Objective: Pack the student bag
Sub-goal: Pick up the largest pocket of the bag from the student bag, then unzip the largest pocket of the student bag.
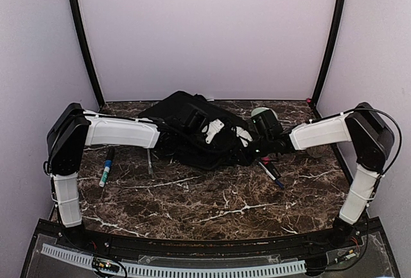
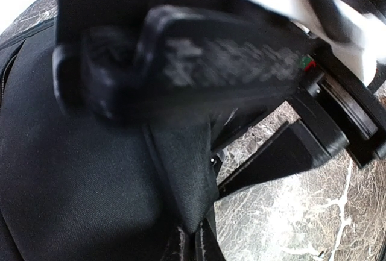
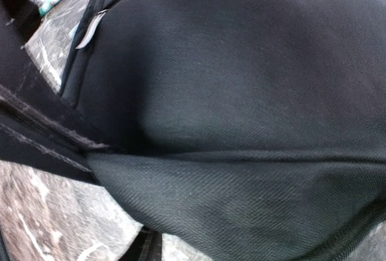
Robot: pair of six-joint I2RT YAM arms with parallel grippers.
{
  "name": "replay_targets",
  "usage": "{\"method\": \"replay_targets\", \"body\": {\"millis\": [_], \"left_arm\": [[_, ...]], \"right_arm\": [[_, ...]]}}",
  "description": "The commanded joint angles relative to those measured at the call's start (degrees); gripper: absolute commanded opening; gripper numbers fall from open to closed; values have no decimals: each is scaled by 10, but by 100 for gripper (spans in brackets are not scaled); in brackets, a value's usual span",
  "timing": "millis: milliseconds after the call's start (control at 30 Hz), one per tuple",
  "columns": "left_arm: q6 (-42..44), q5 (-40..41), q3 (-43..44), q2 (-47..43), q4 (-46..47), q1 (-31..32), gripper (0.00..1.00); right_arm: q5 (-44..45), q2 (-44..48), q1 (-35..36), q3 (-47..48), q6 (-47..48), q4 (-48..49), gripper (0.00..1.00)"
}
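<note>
The student bag [image 1: 180, 114] lies slumped on the table [image 1: 212, 207], directly under both claws and between them. The left claw [image 1: 215, 130] is closed tight. In its wrist view a fold of black fabric runs down to the fingertips - probably pinched, to lift one side of an opening so things can go in. The right claw [image 1: 250, 140] presses in from the opposite side, perhaps to steady the bag or spread it. Its own camera sees mostly cloth and a strap [image 3: 42, 134], so I cannot tell how wide it stands or whether it holds anything.

One pen [image 1: 273, 175] lies just to the near side of the right claw, and another pen [image 1: 106, 167] lies well out to the left of the left one, both unpacked. The bag's opening, its zippers and its inside are hidden - from above, the dark folds and dark grippers merge.
</note>
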State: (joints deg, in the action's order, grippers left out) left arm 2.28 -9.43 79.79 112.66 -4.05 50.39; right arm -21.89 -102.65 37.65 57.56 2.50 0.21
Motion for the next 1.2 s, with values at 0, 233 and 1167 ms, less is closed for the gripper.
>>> {"method": "replay_targets", "body": {"millis": [0,233,1167], "left_arm": [[-4,-39,-5,-16,38,7,0],[4,-29,-7,-17,34,7,0],[159,104,-51,-70,-30,38,0]], "right_arm": [[-4,-1,3,-16,-7,52,21],[2,9,-13,-23,-5,34,4],[-31,4,-101,2,96,-122,0]]}}
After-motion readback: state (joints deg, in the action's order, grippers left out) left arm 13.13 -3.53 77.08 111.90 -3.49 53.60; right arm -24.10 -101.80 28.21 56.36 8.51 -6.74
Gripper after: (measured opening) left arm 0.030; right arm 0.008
